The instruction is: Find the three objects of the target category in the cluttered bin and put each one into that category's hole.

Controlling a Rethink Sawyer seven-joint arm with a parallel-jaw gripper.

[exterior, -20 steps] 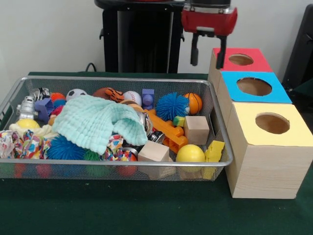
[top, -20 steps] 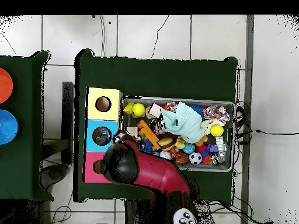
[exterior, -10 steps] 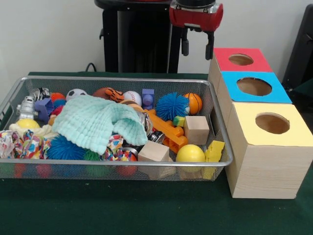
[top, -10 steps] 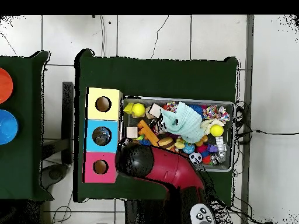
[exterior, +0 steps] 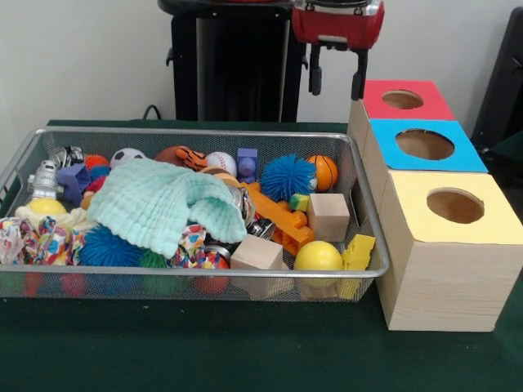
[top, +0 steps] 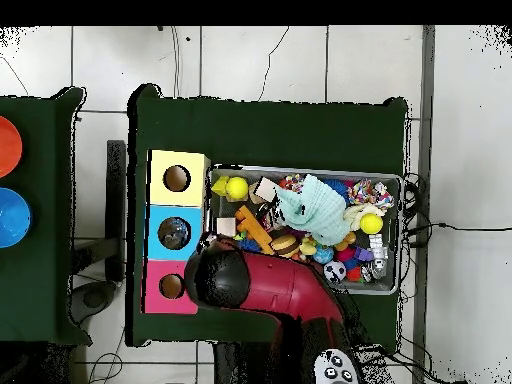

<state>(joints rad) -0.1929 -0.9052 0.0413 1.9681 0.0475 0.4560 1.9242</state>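
My gripper [exterior: 336,82] hangs open and empty above the far right corner of the wire bin [exterior: 196,131], just left of the red box [exterior: 425,102]. In the overhead view the red arm [top: 260,290] covers it. The bin holds a mint cloth [exterior: 159,204], blue spiky balls [exterior: 288,175], a small basketball [exterior: 324,171], a baseball [exterior: 221,163], a soccer ball [exterior: 127,157], a yellow ball [exterior: 318,256], wooden cubes [exterior: 328,216] and an orange plastic piece [exterior: 282,216]. In front of the red box in the row stand the blue box [exterior: 466,151] and the yellow box [exterior: 409,196], each with a round hole.
The three boxes stand close against the bin's right side. A black pedestal [exterior: 233,65] rises behind the bin. In the overhead view the green table [top: 270,130] has tiled floor around it, and a second table [top: 30,150] with red and blue discs stands at the left.
The gripper has barely moved near the bin's far right corner. Nothing in the bin has moved.
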